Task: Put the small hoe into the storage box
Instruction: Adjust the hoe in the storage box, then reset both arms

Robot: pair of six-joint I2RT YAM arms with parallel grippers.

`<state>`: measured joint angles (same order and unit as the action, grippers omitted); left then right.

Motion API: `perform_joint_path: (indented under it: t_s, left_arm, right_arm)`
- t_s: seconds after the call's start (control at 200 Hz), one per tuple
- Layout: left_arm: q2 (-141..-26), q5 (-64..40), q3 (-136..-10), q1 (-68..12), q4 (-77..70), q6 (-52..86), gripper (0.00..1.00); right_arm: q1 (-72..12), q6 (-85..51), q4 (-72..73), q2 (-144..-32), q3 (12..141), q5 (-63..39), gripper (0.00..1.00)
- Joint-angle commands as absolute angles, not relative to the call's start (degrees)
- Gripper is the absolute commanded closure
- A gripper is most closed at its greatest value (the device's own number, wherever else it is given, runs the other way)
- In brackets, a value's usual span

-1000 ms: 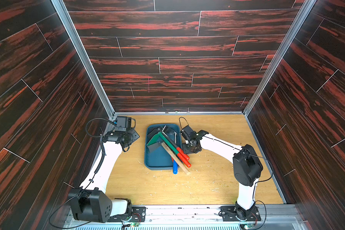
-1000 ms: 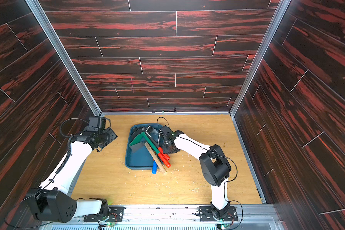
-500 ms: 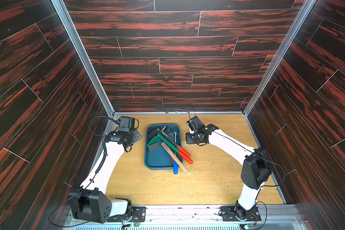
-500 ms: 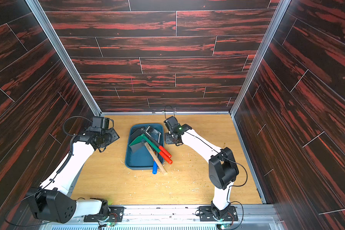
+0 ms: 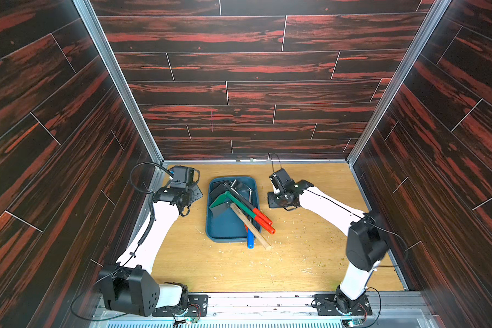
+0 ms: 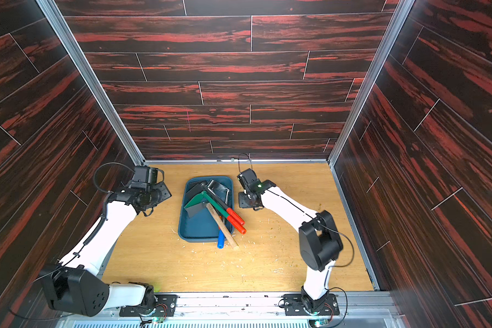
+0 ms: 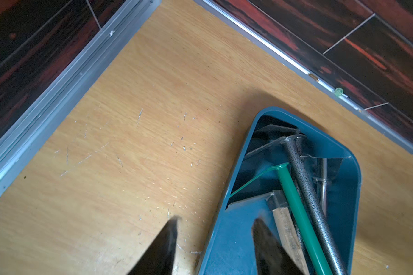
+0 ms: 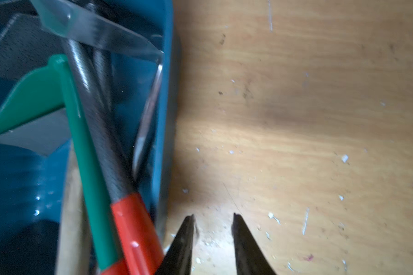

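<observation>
The teal storage box [image 5: 210, 215] [image 6: 195, 227] lies mid-floor, and several small hoes are piled in it. Their blades sit at its far end. A green shaft [image 5: 239, 203] and a black textured shaft [image 8: 98, 123] end in red grips [image 5: 263, 220] that overhang the near right rim. A wooden handle [image 5: 249, 227] and a blue handle [image 5: 250, 241] stick out over the near edge. My left gripper [image 5: 195, 194] [image 7: 215, 221] is open above the box's left rim [image 7: 235, 190], holding nothing. My right gripper [image 5: 273, 200] [image 8: 212, 215] hangs open over bare floor just right of the box wall [image 8: 167, 95].
Dark wood-patterned walls with aluminium corner rails [image 5: 142, 119] close in the wooden floor on three sides. Pale chips [image 5: 301, 250] litter the floor near the box.
My right gripper has drawn back from the red-gripped handles to the floor right of the box. The red grips have shifted slightly right. My left gripper has turned a little, almost in place.
</observation>
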<state>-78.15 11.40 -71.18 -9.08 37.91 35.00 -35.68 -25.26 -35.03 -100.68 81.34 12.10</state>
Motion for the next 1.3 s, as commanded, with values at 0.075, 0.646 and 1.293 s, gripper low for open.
perform_joint_path:
  t_s: [0.075,0.646,1.293]
  left_arm:
    - [-75.84,20.13,-67.67,-14.28,31.88,28.75,0.43]
    - [-70.69,47.84,-59.4,-13.38,23.0,27.67,0.0]
    - [-56.83,31.43,-29.76,-0.89,-14.74,4.35,0.0]
  right_arm:
    - [-32.39,-23.44,-23.01,-86.0,73.91,22.88,0.6]
    - [-9.27,-19.25,-17.99,-75.59,62.68,35.14,0.02]
    - [5.19,-10.03,26.38,-59.4,24.92,15.07,0.02]
